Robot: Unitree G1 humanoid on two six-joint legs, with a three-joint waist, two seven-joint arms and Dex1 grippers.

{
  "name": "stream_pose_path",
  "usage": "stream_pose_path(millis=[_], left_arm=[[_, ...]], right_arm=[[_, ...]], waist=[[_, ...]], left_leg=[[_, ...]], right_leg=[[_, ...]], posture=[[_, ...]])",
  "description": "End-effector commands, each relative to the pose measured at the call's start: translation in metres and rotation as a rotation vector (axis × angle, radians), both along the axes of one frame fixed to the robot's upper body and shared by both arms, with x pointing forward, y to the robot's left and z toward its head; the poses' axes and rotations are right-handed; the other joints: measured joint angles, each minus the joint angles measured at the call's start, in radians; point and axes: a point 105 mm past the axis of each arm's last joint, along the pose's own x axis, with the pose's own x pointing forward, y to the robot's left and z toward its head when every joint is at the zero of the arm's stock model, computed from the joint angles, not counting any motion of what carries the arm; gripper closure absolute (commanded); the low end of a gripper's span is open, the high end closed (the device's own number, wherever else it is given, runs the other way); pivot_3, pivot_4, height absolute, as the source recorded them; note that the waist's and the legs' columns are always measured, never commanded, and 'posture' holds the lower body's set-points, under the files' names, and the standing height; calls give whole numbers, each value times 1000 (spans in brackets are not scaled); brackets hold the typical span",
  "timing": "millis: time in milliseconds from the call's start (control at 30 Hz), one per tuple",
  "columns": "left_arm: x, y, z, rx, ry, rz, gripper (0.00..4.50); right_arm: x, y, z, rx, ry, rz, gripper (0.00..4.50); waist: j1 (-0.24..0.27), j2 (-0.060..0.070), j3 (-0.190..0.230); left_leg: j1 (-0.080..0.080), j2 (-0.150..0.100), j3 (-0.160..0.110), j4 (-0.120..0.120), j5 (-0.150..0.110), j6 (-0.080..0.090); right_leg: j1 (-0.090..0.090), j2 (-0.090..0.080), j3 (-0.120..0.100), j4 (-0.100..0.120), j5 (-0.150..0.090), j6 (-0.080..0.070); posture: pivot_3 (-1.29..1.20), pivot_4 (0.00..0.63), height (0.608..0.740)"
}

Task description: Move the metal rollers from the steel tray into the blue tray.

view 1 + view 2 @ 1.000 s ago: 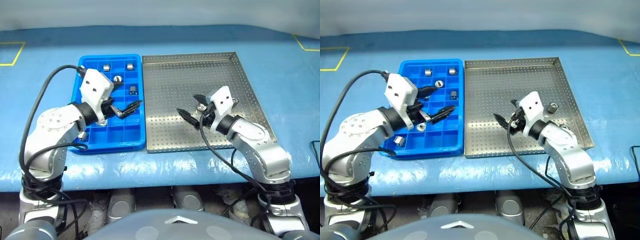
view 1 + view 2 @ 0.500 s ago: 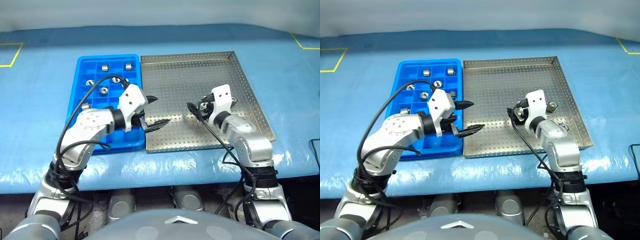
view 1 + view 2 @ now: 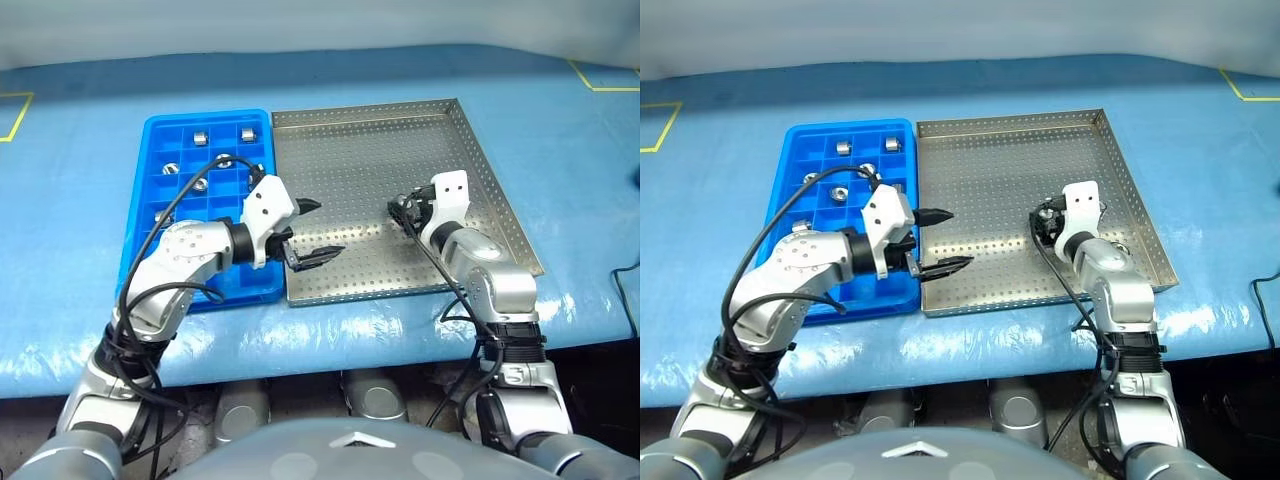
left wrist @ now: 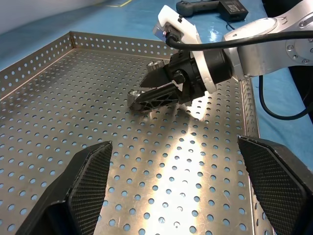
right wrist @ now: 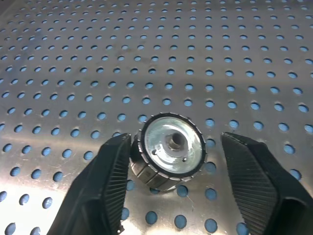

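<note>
Right claw (image 5: 171, 161) half-clenched around a shiny silver metal roller (image 5: 170, 149), one finger touching, mid perforated steel tray (image 3: 370, 140); bare floor all round. Left claw (image 3: 312, 232) gapes released over the tray's near-left edge, having crossed from the blue compartment tray (image 3: 140, 210).

- The tabletop (image 3: 560, 150) is covered edge to edge with a glossy blue sheet that wrinkles and catches pale highlights along its near edge.
- Yellow tape lines mark 2 far corners of it: 1 yellow tape corner (image 3: 18, 110) on the left, another yellow tape corner (image 3: 600, 82) on the right.
- Behind the tabletop runs a plain pale grey wall (image 3: 320, 25).
- In the left wrist view, a dark handheld device (image 4: 211, 7) lies on the blue sheet beyond the metal rim.
- A thin black cable (image 3: 1268, 290) crosses the tabletop's right edge.
</note>
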Motion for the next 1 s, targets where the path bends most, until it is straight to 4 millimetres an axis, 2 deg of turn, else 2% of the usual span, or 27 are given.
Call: stream_pose_path(millis=[33,133,200,533,600,667,767,833,1000], left_arm=[[0,3,10,-21,-47,11,0],[-1,5,9,-20,-44,20,0],[0,7,8,-21,-43,33,0],[13,57,15,27,-38,220,0],[14,78,13,94,-42,294,0],[13,100,14,158,-49,372,0],[5,122,19,215,-50,441,0],[1,128,21,238,-53,463,0],[-13,154,28,288,-61,576,0]], right_arm=[[4,1,11,25,-41,7,2044],[5,1,13,29,-48,7,2766],[4,2,14,30,-52,7,2774],[3,26,44,63,-147,104,2775],[3,42,62,87,-200,166,2775],[0,66,79,124,-236,269,2775],[-8,107,82,98,-210,450,2775],[-10,121,83,99,-204,513,2775],[-10,172,82,108,-181,675,2775]], waist=[[1,0,0],[2,0,0],[2,0,0],[2,1,0],[3,1,1],[-1,2,1],[-2,2,2],[10,1,2],[47,1,2]], left_leg=[[0,0,0,0,0,0],[0,0,0,0,0,0],[0,0,0,0,0,0],[0,1,0,-1,0,0],[0,1,0,-1,0,0],[0,1,0,-1,0,0],[0,2,0,-2,0,0],[0,2,-1,-3,0,0],[-1,2,-1,-4,0,0]], right_leg=[[0,0,0,0,0,0],[0,0,0,0,0,0],[0,0,0,0,0,0],[-1,0,0,0,0,0],[-1,0,0,0,0,0],[-2,1,0,0,0,0],[-3,1,0,1,-1,-1],[-3,2,-1,1,-1,-2],[-3,0,-2,0,-2,-3]], posture=[[-78,150,740],[-78,150,740],[-78,150,740],[-65,150,740],[-49,150,740],[-29,150,740],[12,150,740],[41,150,740],[121,150,740]])
